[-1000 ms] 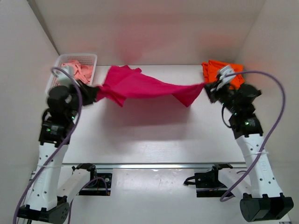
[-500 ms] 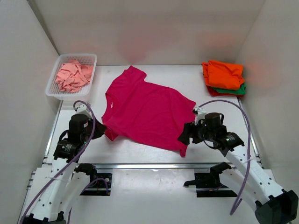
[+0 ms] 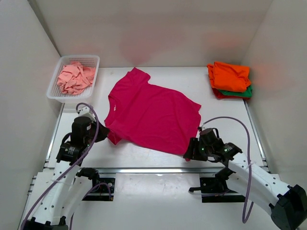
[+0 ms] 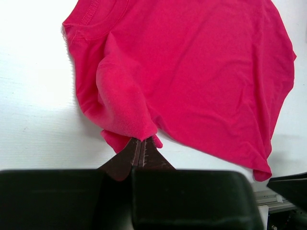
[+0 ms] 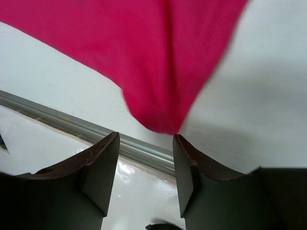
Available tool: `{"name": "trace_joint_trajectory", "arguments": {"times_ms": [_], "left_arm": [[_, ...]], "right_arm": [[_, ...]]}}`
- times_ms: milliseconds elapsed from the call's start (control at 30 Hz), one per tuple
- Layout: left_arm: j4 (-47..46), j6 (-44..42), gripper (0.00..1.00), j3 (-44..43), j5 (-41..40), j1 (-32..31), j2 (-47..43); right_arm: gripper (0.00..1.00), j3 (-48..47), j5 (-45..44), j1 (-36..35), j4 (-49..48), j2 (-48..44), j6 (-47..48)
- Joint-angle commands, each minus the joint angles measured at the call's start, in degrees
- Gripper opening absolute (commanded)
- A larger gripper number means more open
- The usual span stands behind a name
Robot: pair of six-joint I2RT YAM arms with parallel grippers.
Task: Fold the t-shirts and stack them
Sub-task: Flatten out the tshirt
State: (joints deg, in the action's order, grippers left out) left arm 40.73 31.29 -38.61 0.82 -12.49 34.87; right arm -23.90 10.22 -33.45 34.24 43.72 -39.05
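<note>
Top external view: the magenta-pink t-shirt (image 3: 151, 117) lies spread nearly flat in the middle of the bench (image 3: 225, 124). Its collar points toward my left arm and its hem toward my right. My left tool (image 3: 108, 136) holds the shirt's near-left sleeve raised well above the bench. My right tool (image 3: 188, 154) is at the near-right hem corner, close to the bench's front edge. At the far left, the white mesh basket (image 3: 54, 91) holds a crumpled salmon-pink shirt (image 3: 74, 77). At the far right stands a folded pile, well apart from the spread shirt: the orange shirt (image 3: 231, 75) on top, the green shirt (image 3: 243, 93) under it, and a sliver of the red shirt (image 3: 218, 94) at the bottom.

Left wrist view: my left tool's fingers are pressed together, and a bunched fold of the sleeve is pinched at their tips. The cloth rises in a ridge to that pinch, while the body of the shirt lies smooth beyond it, out to the hem.

Right wrist view: my right tool's fingers stand apart with nothing between them. The rounded hem corner lies on the bench just ahead of the gap, touching neither finger. A grey rail (image 5: 57, 120) runs along the bench edge beneath the tool.
</note>
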Motion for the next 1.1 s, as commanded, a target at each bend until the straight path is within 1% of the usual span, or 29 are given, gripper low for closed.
{"name": "trace_joint_trajectory", "arguments": {"times_ms": [0,100,167,200,267,333,400,467,500,533,567,600,667,700,733,800,833,900,933,967,1000,1033,1067], "left_arm": [[-0.6,0.0,0.0,0.2,-0.2,0.2,-0.8],[-1.0,0.1,0.0,0.0,0.0,0.0,-0.9],[-1.3,-0.2,0.0,0.2,0.4,0.3,-0.8],[-1.2,0.3,0.0,0.3,-0.1,0.0,-0.9],[-1.2,0.5,0.0,0.2,0.0,0.1,-1.0],[-1.1,0.4,0.0,0.4,0.1,0.2,-1.0],[-1.1,0.4,0.0,0.6,0.0,0.0,-0.9],[-1.3,0.4,0.0,0.2,-0.1,0.3,-1.0],[-1.1,0.3,0.0,0.2,-0.2,0.1,-1.3],[-1.0,-0.1,0.0,0.3,0.1,0.4,-1.0],[-1.0,-0.1,0.0,0.3,-0.3,0.5,-1.1],[-1.0,0.0,0.0,0.2,-0.1,0.2,-1.1],[-0.4,-0.7,0.0,-2.3,-0.7,0.4,-0.7],[0.3,-1.1,0.0,-3.5,-2.0,0.5,0.2],[0.5,-1.8,0.0,-6.1,-3.6,0.6,0.8],[2.1,-2.7,0.0,-13.6,-6.2,0.5,1.8],[2.2,-3.0,0.0,-15.7,-6.8,0.9,2.7],[1.9,-4.2,0.0,-24.4,-8.6,0.6,4.9],[2.2,-4.7,0.0,-27.1,-9.1,0.8,5.5],[2.9,-5.5,0.0,-32.5,-10.0,0.8,7.1],[3.0,-7.0,0.0,-38.3,-10.7,0.4,9.2],[4.1,-7.3,0.0,-41.4,-11.2,0.4,10.0],[5.1,-8.3,0.0,-47.2,-11.7,0.0,12.5]], "right_arm": [[0.46,3.9,-2.4,-0.6,-1.9,-4.5,-9.7],[0.46,8.2,-0.4,0.2,-4.3,-7.5,-13.5],[0.45,11.6,-0.8,-0.6,-5.9,-9.6,-17.4],[0.46,12.0,-1.6,-1.1,-7.8,-10.1,-17.8],[0.47,13.8,-1.8,-1.2,-9.0,-10.3,-19.0],[0.47,14.8,-0.8,-0.5,-12.0,-8.6,-19.0],[0.4,14.8,-1.3,-0.9,-13.1,-7.8,-18.9],[0.36,13.4,-4.1,-1.1,-11.7,-6.9,-18.1],[0.31,13.3,-3.8,-0.5,-12.3,-6.3,-17.4],[0.09,13.4,-2.4,1.3,-12.6,-6.2,-16.0],[0.0,13.1,-1.4,3.6,-12.5,-5.8,-14.6],[0.0,11.9,0.0,4.4,-11.8,-5.7,-13.7],[0.0,6.7,-1.7,5.2,-5.9,-5.8,-8.1],[0.0,1.4,-1.9,5.9,-3.7,-5.2,-4.1],[0.0,-1.4,-1.1,7.0,1.0,-4.3,-2.1],[0.0,-12.9,1.5,9.3,7.9,-0.8,7.2],[0.0,-15.9,2.0,9.6,9.1,0.5,9.6],[0.0,-27.5,0.1,10.3,15.6,4.6,16.3],[0.0,-29.9,-0.3,10.5,17.0,5.5,18.0],[0.0,-35.5,-0.5,12.3,20.0,7.5,21.0],[0.0,-40.6,1.1,14.4,22.0,9.4,23.8],[0.0,-43.1,1.4,15.2,23.3,10.2,25.5],[0.0,-48.0,1.6,16.4,24.9,11.1,27.5]]}}
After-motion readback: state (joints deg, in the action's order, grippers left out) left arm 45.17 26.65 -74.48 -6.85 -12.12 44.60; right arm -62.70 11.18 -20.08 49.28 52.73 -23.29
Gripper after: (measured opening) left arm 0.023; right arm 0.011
